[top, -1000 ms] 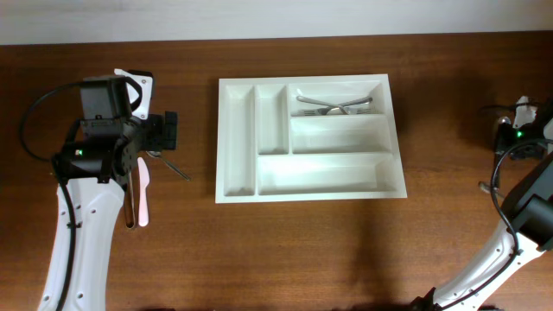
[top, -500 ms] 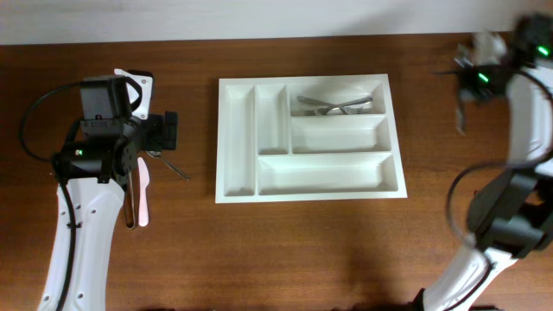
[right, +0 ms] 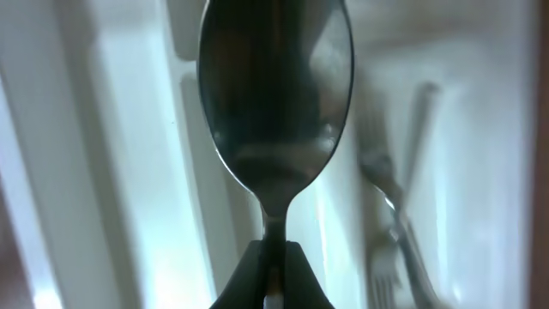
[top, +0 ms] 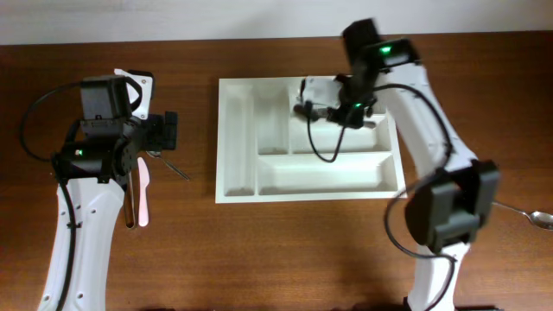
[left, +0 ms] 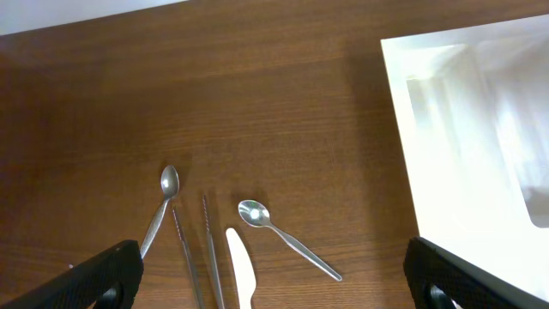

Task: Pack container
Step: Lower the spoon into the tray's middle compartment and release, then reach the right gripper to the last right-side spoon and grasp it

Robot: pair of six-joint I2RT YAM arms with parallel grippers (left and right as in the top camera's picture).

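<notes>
The container (top: 238, 138) is a white cutlery tray in the middle of the table; its left edge shows in the left wrist view (left: 480, 129). My right gripper (top: 333, 111) hangs over the tray's upper right compartment. In the right wrist view its jaws (right: 273, 275) are shut on the handle of a metal spoon (right: 274, 94), bowl pointing away. Forks (right: 395, 223) lie in the compartment below. My left gripper (top: 168, 134) is open and empty left of the tray, above loose cutlery (left: 276, 275).
On the table under the left gripper lie a small spoon (left: 287, 236), a second spoon (left: 163, 197), two thin metal sticks (left: 208, 249) and a white plastic knife (left: 243, 275). Another spoon (top: 527, 214) lies at the far right edge.
My right arm has swung from the far right edge of the table in over the tray's upper right compartment. The left arm has not moved.
</notes>
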